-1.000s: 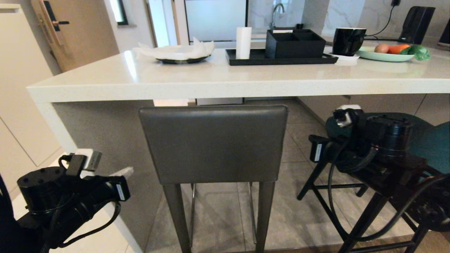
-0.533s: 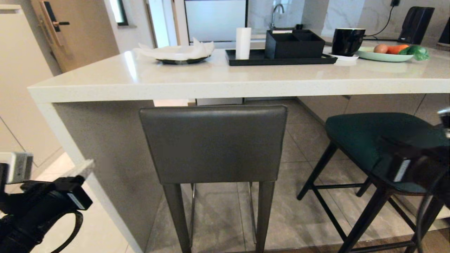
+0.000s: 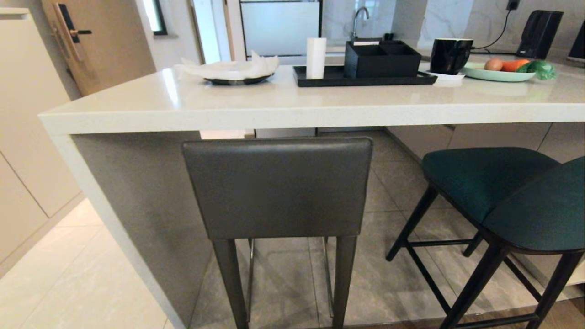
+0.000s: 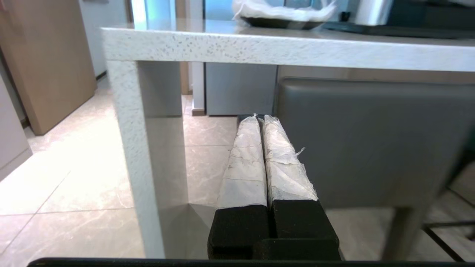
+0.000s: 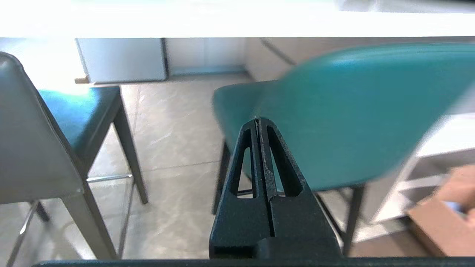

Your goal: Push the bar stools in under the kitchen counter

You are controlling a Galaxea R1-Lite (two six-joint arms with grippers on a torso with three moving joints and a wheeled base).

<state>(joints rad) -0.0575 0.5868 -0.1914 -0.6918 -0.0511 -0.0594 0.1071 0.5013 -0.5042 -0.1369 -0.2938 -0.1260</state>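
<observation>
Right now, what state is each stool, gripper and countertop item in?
Grey stool: upright, back just below the counter edge.
Teal stool: upright, seat partly under the counter.
Left gripper: shut, empty, beside the grey stool's back.
Right gripper: shut, empty, before the teal back.
Black box: open-topped, on the tray.

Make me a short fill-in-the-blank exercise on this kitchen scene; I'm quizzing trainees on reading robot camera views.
1. The stool with the low rectangular back is ____ in colour.
2. The teal stool stands to the robot's ____ of it.
3. On the kitchen counter, the white cup stands on a black ____.
4. In the left wrist view, the left end effector is ____.

Missing words: grey; right; tray; shut
</observation>
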